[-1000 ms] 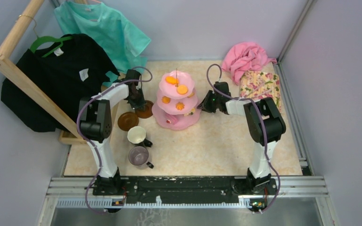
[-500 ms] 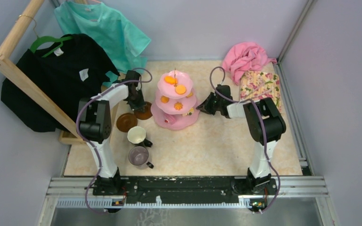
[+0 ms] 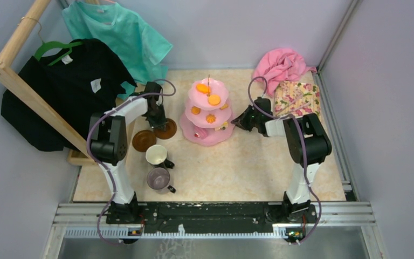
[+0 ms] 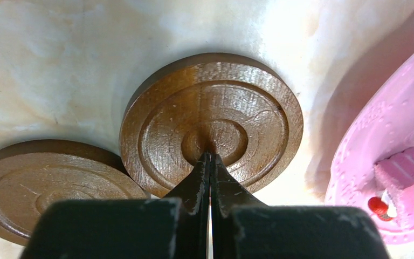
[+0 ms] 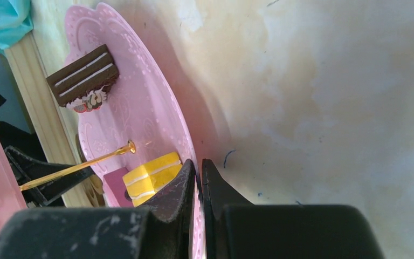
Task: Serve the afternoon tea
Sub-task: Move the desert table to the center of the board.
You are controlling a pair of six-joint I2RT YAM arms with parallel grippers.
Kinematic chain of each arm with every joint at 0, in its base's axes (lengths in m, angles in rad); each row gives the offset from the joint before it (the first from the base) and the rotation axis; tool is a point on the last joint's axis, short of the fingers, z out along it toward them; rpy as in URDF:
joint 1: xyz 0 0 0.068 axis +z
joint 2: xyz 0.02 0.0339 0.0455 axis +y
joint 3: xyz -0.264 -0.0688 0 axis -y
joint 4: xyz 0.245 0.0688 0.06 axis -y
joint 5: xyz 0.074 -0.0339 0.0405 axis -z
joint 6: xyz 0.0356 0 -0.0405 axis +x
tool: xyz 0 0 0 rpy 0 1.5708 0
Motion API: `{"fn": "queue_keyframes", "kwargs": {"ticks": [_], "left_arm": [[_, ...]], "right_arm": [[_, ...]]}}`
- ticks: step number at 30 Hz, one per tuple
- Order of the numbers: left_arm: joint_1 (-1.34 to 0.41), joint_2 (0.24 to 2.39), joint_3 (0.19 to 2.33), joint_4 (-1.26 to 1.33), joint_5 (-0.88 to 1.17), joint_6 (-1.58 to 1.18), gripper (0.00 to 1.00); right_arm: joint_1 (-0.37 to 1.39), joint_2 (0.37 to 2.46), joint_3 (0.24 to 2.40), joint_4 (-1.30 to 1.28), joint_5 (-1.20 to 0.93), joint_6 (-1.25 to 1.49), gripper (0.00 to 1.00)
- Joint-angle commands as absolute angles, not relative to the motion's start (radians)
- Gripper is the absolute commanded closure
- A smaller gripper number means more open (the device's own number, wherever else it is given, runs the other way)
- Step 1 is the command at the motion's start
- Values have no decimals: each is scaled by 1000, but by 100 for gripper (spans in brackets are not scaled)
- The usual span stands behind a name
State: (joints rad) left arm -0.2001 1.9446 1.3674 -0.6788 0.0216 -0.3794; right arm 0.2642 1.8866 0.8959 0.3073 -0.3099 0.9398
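The pink three-tier cake stand [image 3: 207,114] stands mid-table and carries small orange snacks. My right gripper [image 3: 239,120] is shut on the rim of its bottom tier [image 5: 140,116], one finger inside the rim and one outside. A yellow cake [image 5: 152,175] and a brown cake [image 5: 83,73] sit on that tier. My left gripper [image 4: 210,157] is shut, its tips pressed on the centre of a brown saucer [image 4: 210,121] left of the stand. A second saucer [image 3: 143,140] lies beside it. The white mug [image 3: 156,155] and grey-purple mug [image 3: 158,178] stand nearer the arm bases.
A pink cloth [image 3: 281,66] and a floral mat [image 3: 297,97] lie at the back right. A wooden rack [image 3: 29,91] with black and teal shirts stands along the left side, close to the left arm.
The right gripper has closed on the bottom tier's rim, and the stand has shifted right and slightly back with it. The left gripper stays on the saucer.
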Motion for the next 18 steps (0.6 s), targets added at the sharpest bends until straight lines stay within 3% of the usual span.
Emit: {"fn": "queue_keyframes", "kwargs": {"ticks": [1,18], "left_arm": [[-224,1908,1357,-696,55,-346,100],[-290,1875,1360,-722,122,-298,100]], "right_arm": [[233,1839,888,334,-219,940,94],[226,1885,933,391,-137,970,94]]}}
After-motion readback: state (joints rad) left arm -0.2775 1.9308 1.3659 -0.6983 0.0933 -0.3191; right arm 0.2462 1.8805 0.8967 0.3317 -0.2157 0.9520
